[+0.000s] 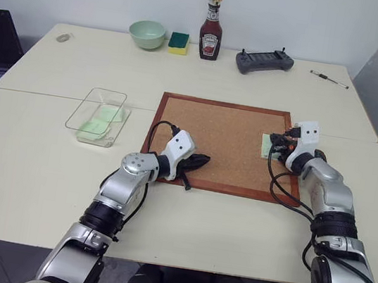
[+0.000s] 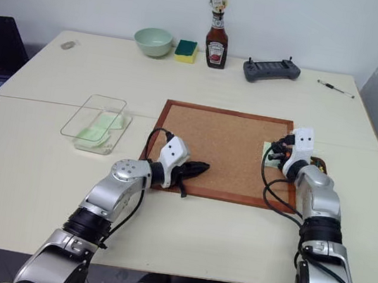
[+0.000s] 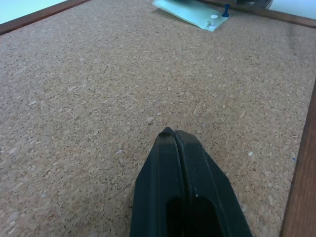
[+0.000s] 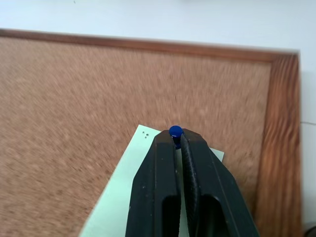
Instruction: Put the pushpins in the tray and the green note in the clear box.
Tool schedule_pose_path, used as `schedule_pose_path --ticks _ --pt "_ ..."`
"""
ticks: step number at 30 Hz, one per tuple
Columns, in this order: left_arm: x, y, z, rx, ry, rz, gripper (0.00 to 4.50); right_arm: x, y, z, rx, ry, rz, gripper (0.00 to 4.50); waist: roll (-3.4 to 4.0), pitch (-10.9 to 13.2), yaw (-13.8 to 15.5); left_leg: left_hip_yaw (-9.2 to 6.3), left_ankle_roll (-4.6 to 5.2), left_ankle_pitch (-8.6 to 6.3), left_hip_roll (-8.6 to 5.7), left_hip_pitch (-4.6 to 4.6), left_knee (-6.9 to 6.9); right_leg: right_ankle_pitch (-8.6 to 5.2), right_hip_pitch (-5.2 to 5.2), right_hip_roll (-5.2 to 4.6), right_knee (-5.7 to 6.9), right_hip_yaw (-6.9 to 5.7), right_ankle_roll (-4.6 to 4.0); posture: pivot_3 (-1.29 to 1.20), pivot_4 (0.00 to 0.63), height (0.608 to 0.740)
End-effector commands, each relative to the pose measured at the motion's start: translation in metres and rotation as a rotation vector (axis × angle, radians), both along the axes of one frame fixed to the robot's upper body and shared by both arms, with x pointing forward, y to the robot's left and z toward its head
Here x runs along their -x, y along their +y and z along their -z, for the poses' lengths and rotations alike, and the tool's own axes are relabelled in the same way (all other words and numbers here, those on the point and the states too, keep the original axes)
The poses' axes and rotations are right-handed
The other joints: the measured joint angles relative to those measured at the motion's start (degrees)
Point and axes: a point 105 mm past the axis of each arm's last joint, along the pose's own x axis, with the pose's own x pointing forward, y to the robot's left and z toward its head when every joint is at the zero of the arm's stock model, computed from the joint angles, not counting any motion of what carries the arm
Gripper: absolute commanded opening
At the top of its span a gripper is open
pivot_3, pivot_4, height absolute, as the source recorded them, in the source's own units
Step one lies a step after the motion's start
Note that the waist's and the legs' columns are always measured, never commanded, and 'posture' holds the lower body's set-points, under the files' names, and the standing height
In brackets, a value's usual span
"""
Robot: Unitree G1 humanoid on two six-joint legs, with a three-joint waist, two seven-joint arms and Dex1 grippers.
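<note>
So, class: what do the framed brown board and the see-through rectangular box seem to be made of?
The framed brown board: apparently cork, matt and speckled with grain, edged in reddish, probably wooden, strips. The see-through rectangular box: likely clear glossy plastic, since green paper shows through its walls.

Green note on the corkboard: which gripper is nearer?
Right. The right gripper is directly over the green note, shut on a blue pushpin. The left gripper rests shut on the corkboard near its opposite side, well away from the note.
</note>
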Motion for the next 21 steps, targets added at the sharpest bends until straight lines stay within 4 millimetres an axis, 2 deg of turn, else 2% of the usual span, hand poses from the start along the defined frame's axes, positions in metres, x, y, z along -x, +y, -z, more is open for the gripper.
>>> schedule_pose_path --ticks 1,7,11,17,21 --pt "0.006 -0.002 0.013 -0.030 0.039 0.020 0.00 0.004 0.007 -0.021 -0.036 -0.076 -0.037 0.06 0.01 -0.01 0.00 0.00 0.00 0.00 0.00 0.00 0.01 0.00 0.01 0.00 0.01 -0.01 0.00 0.00 0.150 0.740" --pt "0.007 -0.002 0.013 -0.030 0.039 0.022 0.00 0.007 0.008 -0.024 -0.050 -0.083 -0.045 0.06 0.02 -0.02 0.05 -0.02 0.00 0.00 -0.01 0.00 0.02 0.00 0.01 0.00 0.02 -0.02 0.00 0.00 0.150 0.740" --pt "0.007 -0.002 0.012 -0.028 0.034 0.023 0.00 0.014 -0.001 -0.032 -0.022 -0.106 -0.045 0.06 0.03 -0.03 0.06 -0.01 0.00 0.00 -0.01 0.01 0.02 0.00 0.01 0.00 0.02 -0.01 0.00 0.00 0.150 0.740" --pt "0.008 -0.001 0.011 -0.054 0.001 0.047 0.00 0.038 -0.037 -0.037 0.118 -0.111 -0.003 0.06 0.05 -0.04 0.38 -0.02 0.04 -0.02 -0.02 -0.02 -0.01 0.00 0.02 -0.01 -0.03 -0.02 0.00 0.00 0.150 0.740" --pt "0.008 -0.001 0.011 -0.056 -0.004 0.050 0.00 0.055 -0.058 -0.031 0.231 -0.065 0.018 0.06 0.08 -0.06 0.29 0.01 0.23 -0.13 -0.02 -0.03 0.00 0.00 0.02 -0.02 -0.05 -0.01 0.00 0.00 0.150 0.740"
